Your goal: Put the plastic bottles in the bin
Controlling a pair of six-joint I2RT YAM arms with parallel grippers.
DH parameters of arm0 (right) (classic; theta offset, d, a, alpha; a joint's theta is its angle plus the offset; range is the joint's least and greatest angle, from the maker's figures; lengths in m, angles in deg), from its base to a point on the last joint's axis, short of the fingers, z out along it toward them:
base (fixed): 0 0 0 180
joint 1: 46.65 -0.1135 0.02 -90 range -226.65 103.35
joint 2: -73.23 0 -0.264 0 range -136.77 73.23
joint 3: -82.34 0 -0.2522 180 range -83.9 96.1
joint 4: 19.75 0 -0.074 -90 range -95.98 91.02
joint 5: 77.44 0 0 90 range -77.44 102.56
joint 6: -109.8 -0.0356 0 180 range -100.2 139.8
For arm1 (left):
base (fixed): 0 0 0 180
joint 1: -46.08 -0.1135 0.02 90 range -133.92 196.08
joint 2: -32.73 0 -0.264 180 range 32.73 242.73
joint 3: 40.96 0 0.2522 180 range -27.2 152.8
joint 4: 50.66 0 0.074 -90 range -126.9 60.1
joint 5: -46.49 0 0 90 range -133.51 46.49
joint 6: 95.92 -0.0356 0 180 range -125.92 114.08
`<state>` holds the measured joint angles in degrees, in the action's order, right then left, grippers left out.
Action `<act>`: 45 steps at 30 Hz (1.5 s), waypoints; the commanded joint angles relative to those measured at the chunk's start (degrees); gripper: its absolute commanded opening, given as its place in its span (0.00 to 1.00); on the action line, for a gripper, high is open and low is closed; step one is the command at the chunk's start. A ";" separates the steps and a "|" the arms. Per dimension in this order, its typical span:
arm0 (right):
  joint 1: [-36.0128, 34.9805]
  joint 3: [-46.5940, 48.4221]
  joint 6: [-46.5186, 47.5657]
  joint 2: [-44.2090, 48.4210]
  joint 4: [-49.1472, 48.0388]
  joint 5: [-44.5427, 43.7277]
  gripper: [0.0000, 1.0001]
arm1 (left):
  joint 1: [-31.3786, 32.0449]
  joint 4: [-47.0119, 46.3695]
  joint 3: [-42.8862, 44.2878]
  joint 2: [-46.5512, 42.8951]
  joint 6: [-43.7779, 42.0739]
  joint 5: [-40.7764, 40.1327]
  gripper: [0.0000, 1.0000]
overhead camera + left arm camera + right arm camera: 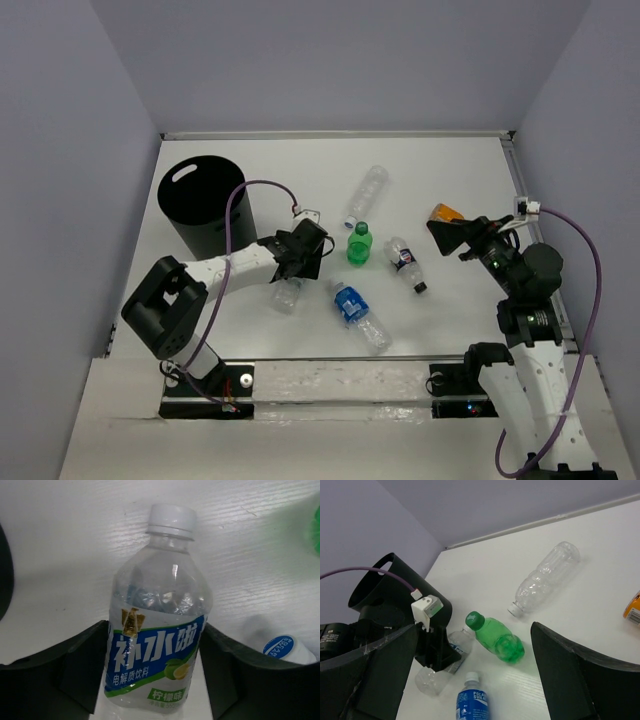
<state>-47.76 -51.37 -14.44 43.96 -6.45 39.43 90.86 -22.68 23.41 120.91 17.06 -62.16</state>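
My left gripper (300, 257) is low over the table, its jaws closing around a clear bottle with a blue label and a white cap (157, 630), which lies on the table (288, 296). The black bin (200, 205) stands just to the left. A green bottle (358, 245), a plain clear bottle (367, 192), a dark-labelled black-capped bottle (405, 263) and a blue-labelled bottle (358, 312) lie mid-table. My right gripper (452, 237) is open and empty, raised beside the orange bottle (443, 212).
Purple-grey walls enclose the white table (260, 160) at the back and both sides. The left arm's purple cable (240, 195) arcs past the bin. The right wrist view shows the bin (395, 562) behind the left gripper (437, 647).
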 commanded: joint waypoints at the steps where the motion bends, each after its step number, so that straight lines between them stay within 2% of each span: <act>1: 0.22 -0.72 0.40 0.27 -1.73 0.99 1.00 | 0.05 0.72 3.18 -0.20 0.31 -1.65 0.68; 2: 0.22 -0.72 0.40 0.19 -1.64 0.99 1.00 | 0.05 0.98 3.44 -0.46 0.31 -2.17 0.64; 3: 0.22 -0.63 0.31 0.19 -1.64 1.16 1.00 | 0.05 1.07 3.44 -1.42 0.48 -2.44 0.53; 7: 0.22 -0.54 0.14 0.36 -1.73 1.69 1.00 | 0.14 2.04 4.41 -7.92 0.92 -1.74 0.40; 14: 0.22 -0.98 -0.74 0.89 -2.69 2.48 1.00 | 0.14 0.03 14.75 -27.70 -1.62 -0.32 0.40; 15: 0.22 -0.89 -0.65 0.98 -2.61 2.57 1.00 | 0.14 -1.81 17.91 -30.24 -3.19 -3.11 0.41; 18: 0.22 -0.72 -0.57 0.89 -2.78 3.18 1.00 | 0.05 -6.38 20.40 -32.54 -6.63 -10.24 0.43; 19: 0.22 -0.98 -0.48 1.06 -3.30 3.62 1.00 | -0.38 -10.92 20.75 -33.33 -10.38 -12.70 0.46; 20: 0.22 -1.42 -0.39 1.24 -4.18 4.06 1.00 | -1.09 -13.31 21.28 -33.34 -12.42 -17.86 0.47; 21: 0.22 -2.12 -0.48 1.24 -6.54 5.11 1.00 | -3.79 -17.52 21.55 -32.90 -15.13 -19.56 0.47; 22: 0.22 -3.17 -0.56 1.15 -7.52 5.73 1.00 | -5.99 -19.30 21.72 -32.64 -15.94 -20.10 0.48; 23: 0.22 -3.70 -0.83 0.89 -9.62 7.56 1.00 | -10.89 -23.06 21.55 -31.85 -16.65 -19.32 0.48; 24: 0.22 -4.05 -1.09 0.63 -10.33 7.58 1.00 | -10.94 -23.09 21.20 -31.84 -16.83 -18.62 0.48; 25: -0.30 -4.41 -1.44 0.36 -11.12 8.80 1.00 | -16.50 -27.01 19.89 -30.80 -17.00 -17.22 0.50; 28: -1.01 -4.59 -1.27 -1.04 -11.49 9.60 0.99 | -24.00 -32.14 19.17 -27.02 -17.79 -18.43 0.52; 34: -4.60 -4.94 0.40 -1.31 -10.08 8.29 0.99 | -29.03 -39.60 17.42 -21.40 -21.40 -21.16 0.52; 39: -7.25 -4.58 2.07 -1.40 -8.67 6.18 0.99 | -30.54 -43.83 11.10 -20.42 -21.23 -20.02 0.53; 42: -8.48 -3.88 2.42 -2.10 -8.58 5.82 0.98 | -30.54 -46.03 6.79 -21.29 -20.70 -19.66 0.57; 44: -9.70 -3.53 2.51 -2.62 -8.93 6.08 0.97 | -30.54 -46.21 4.77 -21.38 -21.31 -20.54 0.76; 45: -10.66 -3.44 2.68 -2.97 -9.11 6.26 0.97 | -30.54 -46.04 4.24 -21.73 -21.66 -20.46 0.91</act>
<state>-56.08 -55.94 -13.30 41.79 -13.12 45.97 60.32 -61.28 29.72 101.92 -3.75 -80.24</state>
